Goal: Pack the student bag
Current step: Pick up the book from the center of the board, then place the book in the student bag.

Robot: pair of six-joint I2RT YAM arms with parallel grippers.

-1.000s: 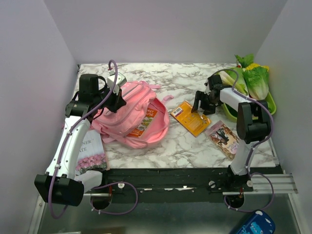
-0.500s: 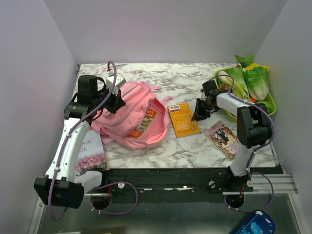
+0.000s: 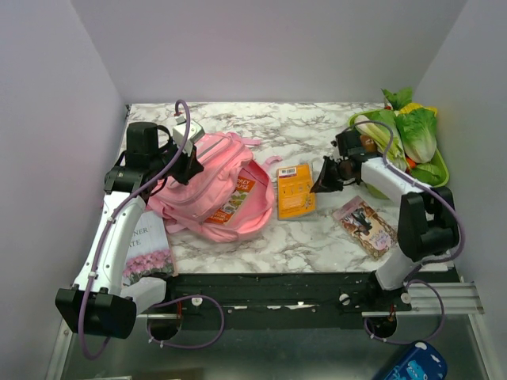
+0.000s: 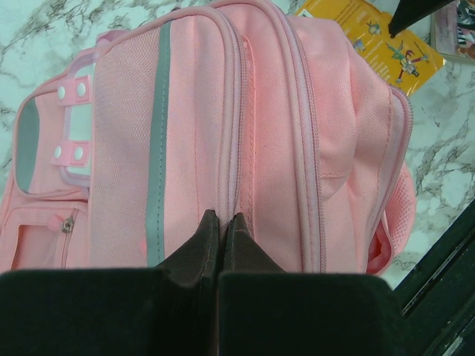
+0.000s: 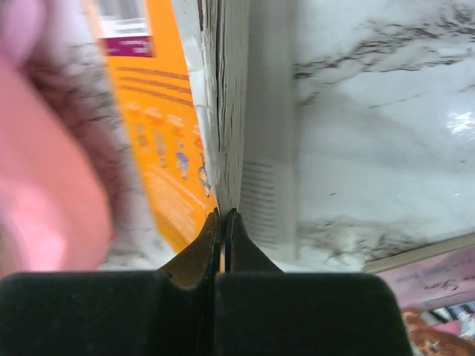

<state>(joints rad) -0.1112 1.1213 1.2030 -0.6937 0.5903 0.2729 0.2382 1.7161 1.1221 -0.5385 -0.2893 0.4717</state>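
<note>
The student bag, a big pink backpack with grey-green stripes, lies at the table's left with its main pocket gaping toward the right. An orange booklet shows inside it. My left gripper is shut on a fold of the bag's top fabric, fingertips pinched together. An orange book lies just right of the bag. My right gripper is shut on its right edge, the cover's rim thin between the fingertips, with the page block showing edge on.
A green tray of lettuce and other vegetables stands at the back right. A small picture book lies near the right arm's base. A white book with pink flowers rests at the front left by the left arm.
My right gripper went from open to shut on the orange book's edge. The book has slid left toward the bag and turned square. The left arm has held still on the bag.
</note>
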